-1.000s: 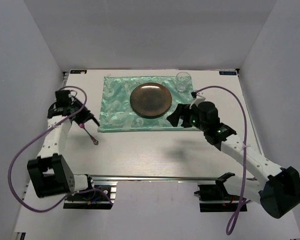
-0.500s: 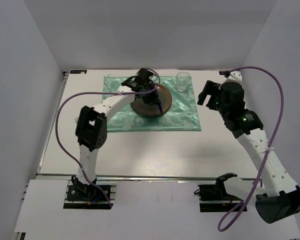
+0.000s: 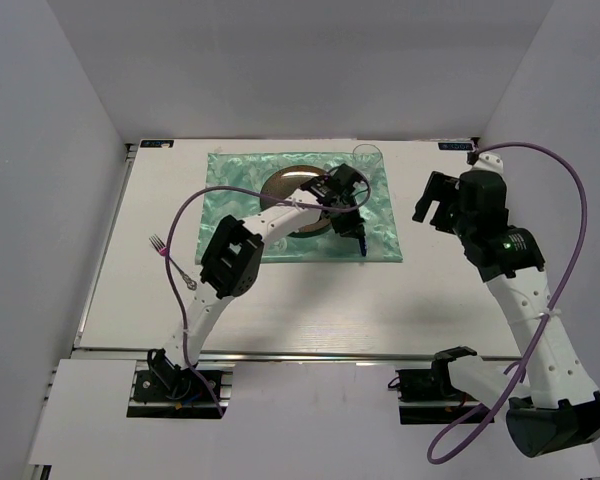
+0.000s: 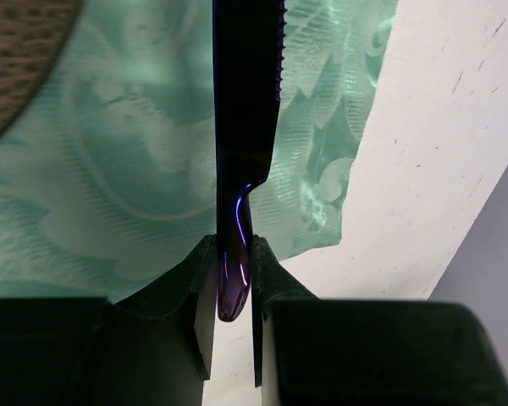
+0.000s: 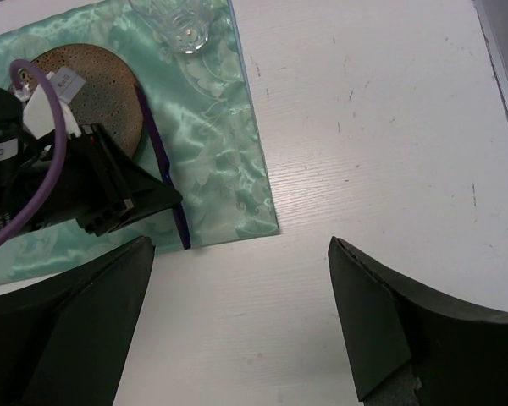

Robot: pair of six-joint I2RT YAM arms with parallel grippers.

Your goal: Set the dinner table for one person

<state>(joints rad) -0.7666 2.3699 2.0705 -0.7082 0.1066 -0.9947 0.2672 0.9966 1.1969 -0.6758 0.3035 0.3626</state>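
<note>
1. Left gripper (image 4: pixel 234 262) is pinched shut on the handle of the purple knife (image 4: pixel 245 101). The blade is over the green placemat (image 4: pixel 110 169), between the brown plate (image 5: pixel 102 85) and the mat's right edge. I can't tell if it's touching down.
2. Gripping there, the knife could swivel and land skewed on release.
3. Serrations face away from the plate, so it may be set down backwards.
4. My left arm stretches over the plate, with the glass (image 3: pixel 366 157) near. A sloppy retreat could knock either.
5. Right gripper (image 5: pixel 241 245) is spread wide and empty over the bare dinner table (image 5: pixel 364 127).
6. Fork (image 3: pixel 175 263) lies far left on the table, off the mat, not yet placed.
</note>
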